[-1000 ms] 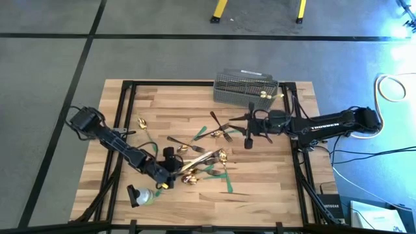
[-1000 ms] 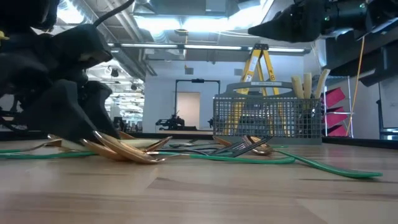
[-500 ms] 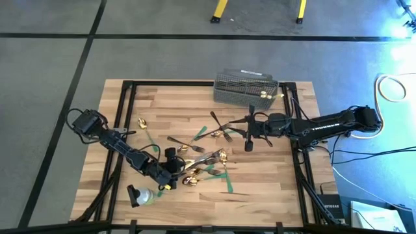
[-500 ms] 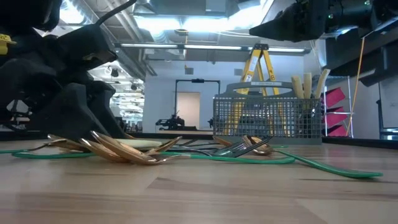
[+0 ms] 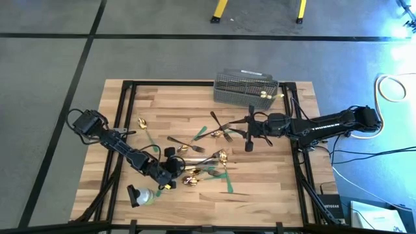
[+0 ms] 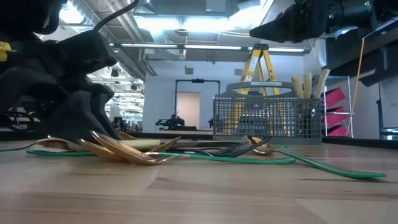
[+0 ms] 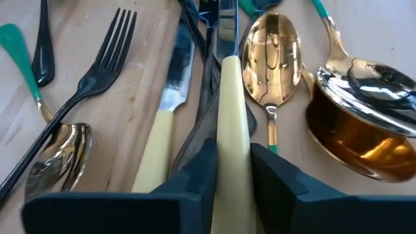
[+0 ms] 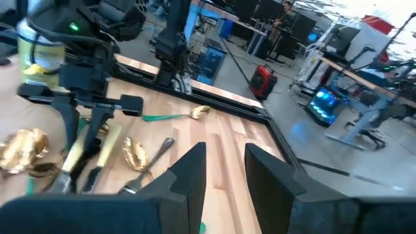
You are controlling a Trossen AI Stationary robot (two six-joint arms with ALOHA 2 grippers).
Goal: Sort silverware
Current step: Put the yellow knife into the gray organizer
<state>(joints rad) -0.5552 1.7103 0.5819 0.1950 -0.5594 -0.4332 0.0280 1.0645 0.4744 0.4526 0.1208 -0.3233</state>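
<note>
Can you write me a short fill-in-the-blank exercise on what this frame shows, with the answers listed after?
1. The left gripper has its fingers on either side of the cream handle of a ____.
2. The right gripper hangs above the table with ____ between its fingers.
3. Cream knife handles stand upright in the grey wire mesh ____.
4. Right beside the clamped piece lies a second cream-handled knife, and next to that a dark ____.

Missing words: knife; nothing; basket; fork

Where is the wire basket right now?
In the high view the wire basket sits at the table's far edge, right of centre, just beyond the right claw.
</note>
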